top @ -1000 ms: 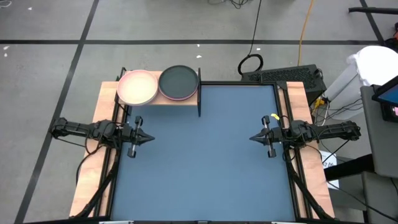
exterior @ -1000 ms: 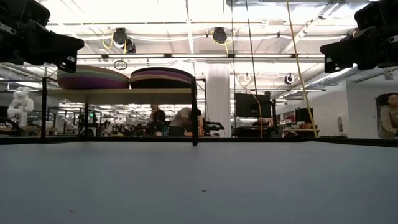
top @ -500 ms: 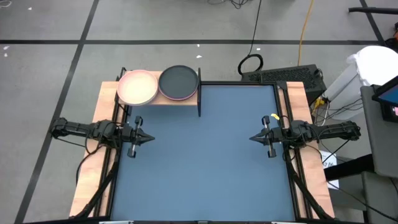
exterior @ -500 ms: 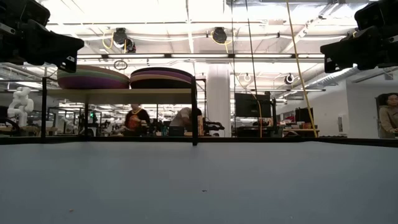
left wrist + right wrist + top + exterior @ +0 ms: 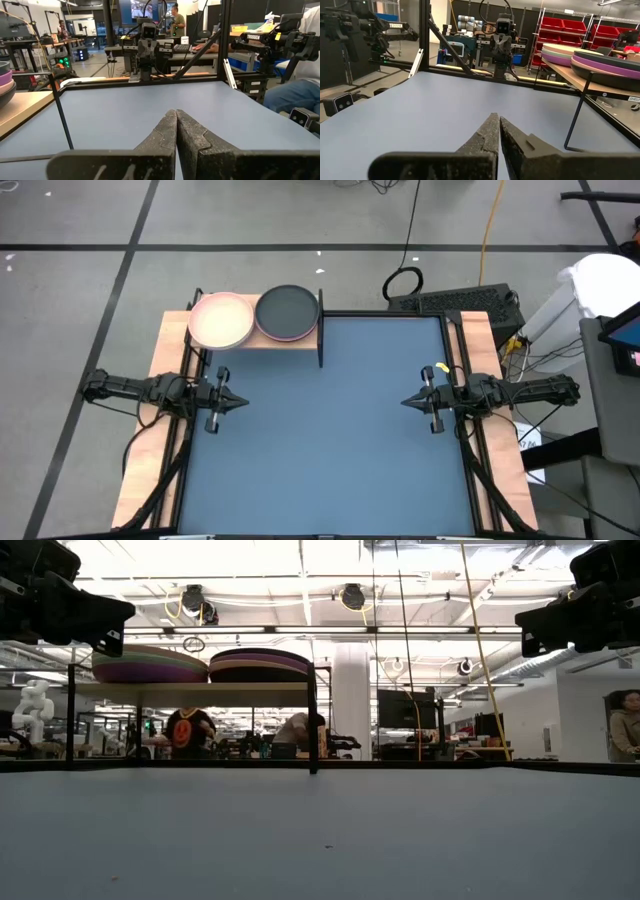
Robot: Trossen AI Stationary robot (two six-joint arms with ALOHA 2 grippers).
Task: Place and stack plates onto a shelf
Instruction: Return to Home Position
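Note:
Two stacks of plates rest on the light-wood shelf (image 5: 262, 340) at the table's far left corner. The left stack (image 5: 221, 320) has a pinkish-white plate on top; the right stack (image 5: 288, 311) has a black one on top. The low view shows both stacks (image 5: 148, 665) (image 5: 260, 664) as layered purple, pale and dark rims on the board. My left gripper (image 5: 243, 403) hovers shut by the left edge, pointing right. My right gripper (image 5: 407, 402) hovers shut by the right edge, pointing left. Both are above the table, the left one close in front of the shelf and the right one far from it.
The blue-grey tabletop (image 5: 330, 440) lies between the two grippers. Wooden side rails run along both long edges. A black post (image 5: 321, 340) of the shelf frame stands at its right end. People are in the room beyond the table (image 5: 186, 732).
Neither arm nor the plates have moved. Only a person in the room behind the table has walked leftward in the low view.

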